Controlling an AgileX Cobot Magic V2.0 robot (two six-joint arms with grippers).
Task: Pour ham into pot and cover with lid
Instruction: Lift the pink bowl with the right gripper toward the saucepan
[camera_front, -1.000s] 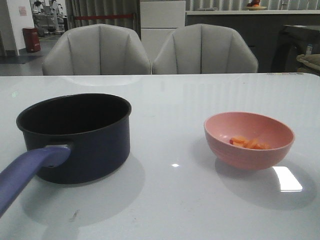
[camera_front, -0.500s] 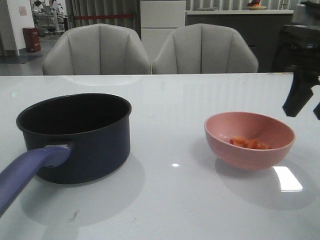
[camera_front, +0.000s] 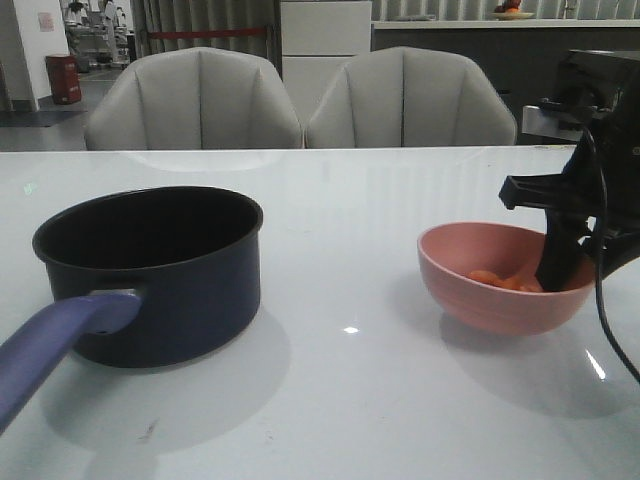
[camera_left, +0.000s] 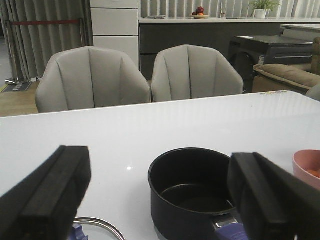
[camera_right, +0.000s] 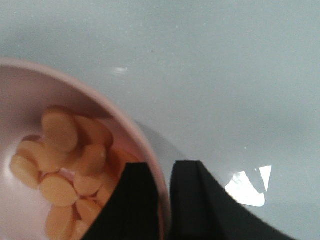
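Descended since earlier, right claw (camera_right: 159, 200) pinches pink bowl (camera_front: 500, 285) rim, half-hiding ham (camera_right: 65, 180); left claw (camera_left: 150, 200) spread.

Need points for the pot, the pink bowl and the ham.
pot (camera_front: 190, 290): front view, on the dark outer wall.
pink bowl (camera_front: 480, 300): front view, on the outer wall near the base.
ham (camera_right: 57, 130): right wrist view, on the topmost slice inside the bowl.

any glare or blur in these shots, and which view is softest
Front view: small ceiling-light glints on the glossy table, soft shadows under the pot and pink bowl. Right wrist view: softest, ham and the right end effector blurred at close range. Left wrist view: its near fingers are blurred.
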